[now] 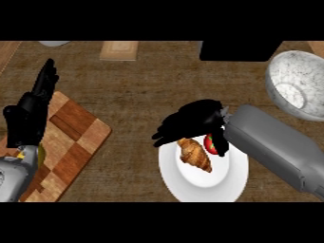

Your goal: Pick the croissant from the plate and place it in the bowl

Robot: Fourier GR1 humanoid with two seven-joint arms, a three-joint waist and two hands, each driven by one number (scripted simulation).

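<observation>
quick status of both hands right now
Left hand: open, fingers straight up, resting over the checkered wooden cutting board, holding nothing.
Right hand: over the golden-brown croissant on the round white plate; grip cannot be told.

A kitchen, by the look of it: a brown wood-grained counter (143,90) carries a chequered wooden cutting board (73,142) at the left, a white plate (224,182) with a croissant (195,154) near the middle, and a speckled bowl (319,78) at the far right.

Right hand (192,122) curled over croissant (195,154) on white plate (204,186), bowl (306,85) well apart
</observation>
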